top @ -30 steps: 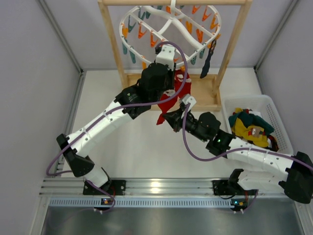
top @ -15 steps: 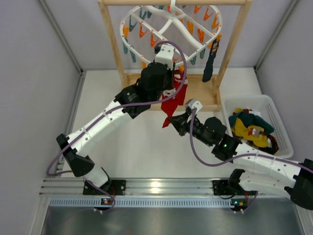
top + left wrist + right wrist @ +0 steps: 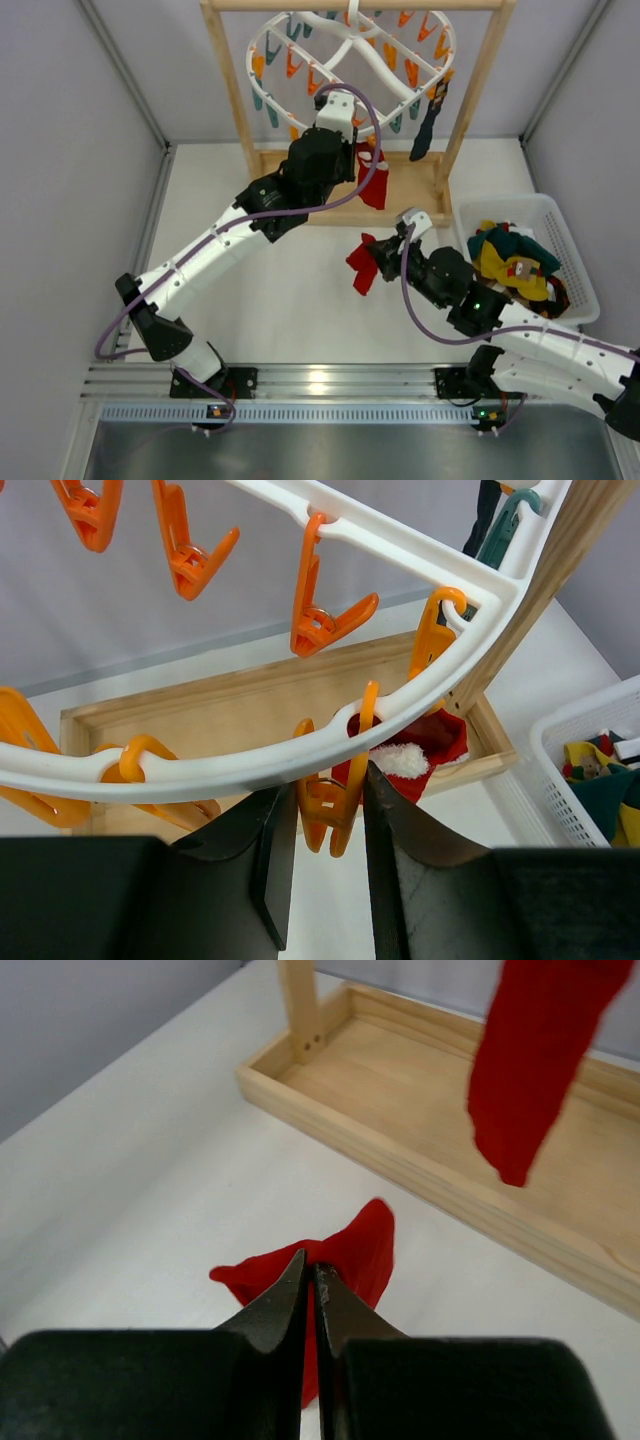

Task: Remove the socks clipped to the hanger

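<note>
red sock now off the hanger, clamped in right gripper; left gripper apart around an orange clip, second red sock left hanging.

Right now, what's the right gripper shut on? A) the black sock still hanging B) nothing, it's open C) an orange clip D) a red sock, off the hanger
D: the right gripper is pinched shut on a red sock that hangs free over the table, clear of the hanger; another red sock is still clipped up.

Overhead view looks down; wrist views sit close, sharing the wooden stand base
</note>
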